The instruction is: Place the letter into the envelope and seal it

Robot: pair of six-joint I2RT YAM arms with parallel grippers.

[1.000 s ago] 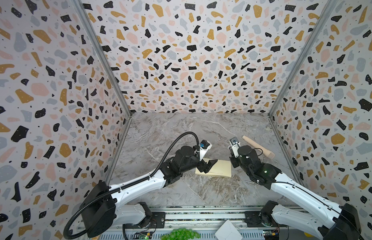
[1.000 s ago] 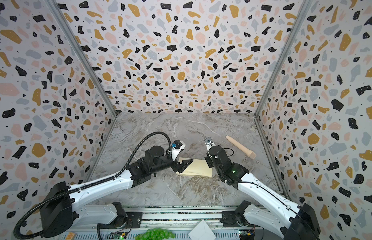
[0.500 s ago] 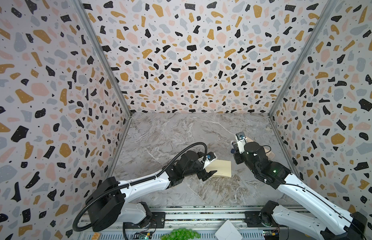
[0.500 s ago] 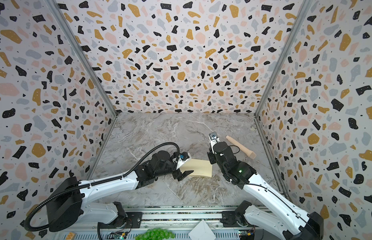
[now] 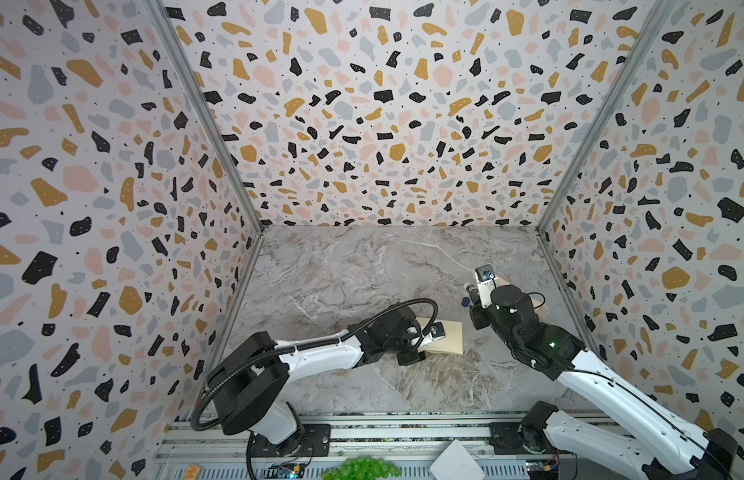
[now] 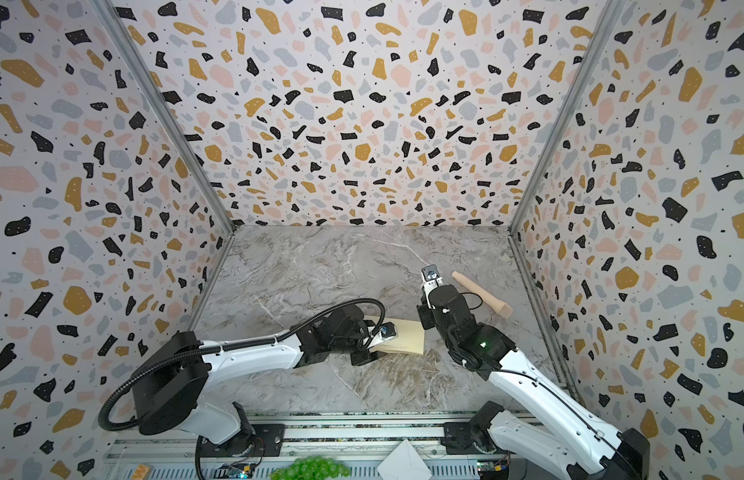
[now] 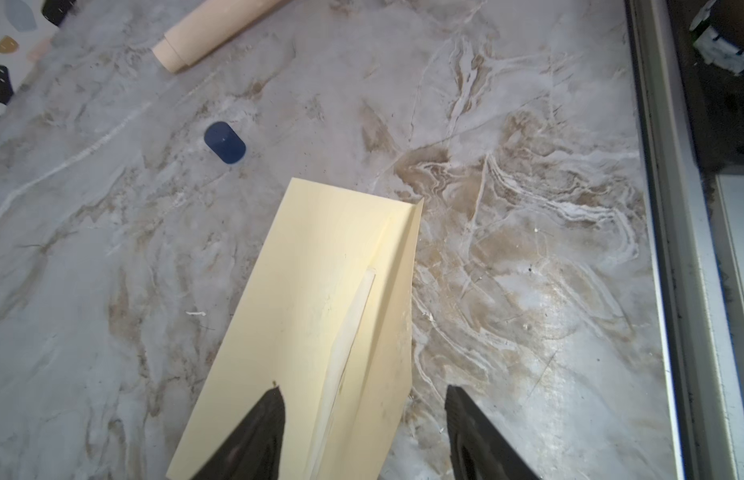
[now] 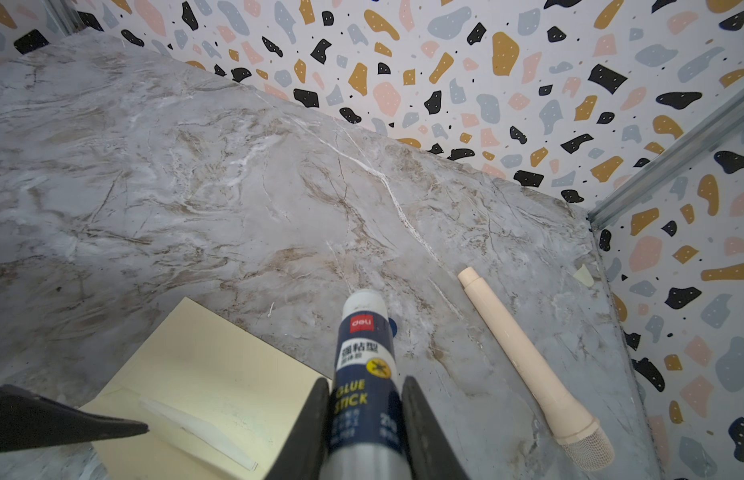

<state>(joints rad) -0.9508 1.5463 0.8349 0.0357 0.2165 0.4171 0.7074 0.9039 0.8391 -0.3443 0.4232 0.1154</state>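
The envelope (image 5: 451, 338) lies flat on the tabletop (image 5: 362, 270), near the front and about in the middle. In both top views its long side runs from left to right, a little slanted, and its bare short end points toward the right arm. A thin white strip (image 7: 349, 328) runs along its length, close to one long edge. The left end effector (image 7: 362, 390) sits low over the other end and hides it from above. Its jaws are spread: one finger (image 7: 253, 432) is over the paper and the other is over the tabletop just beside the long edge. The right end effector (image 8: 364, 386) is past the bare end, pinching a glue stick (image 8: 364, 353) whose white tip points toward the back. A small blue cap (image 7: 224, 143) lies near that end of the envelope. A beige stick with a mesh end (image 8: 524, 361) lies farther right and back, well apart from the envelope.
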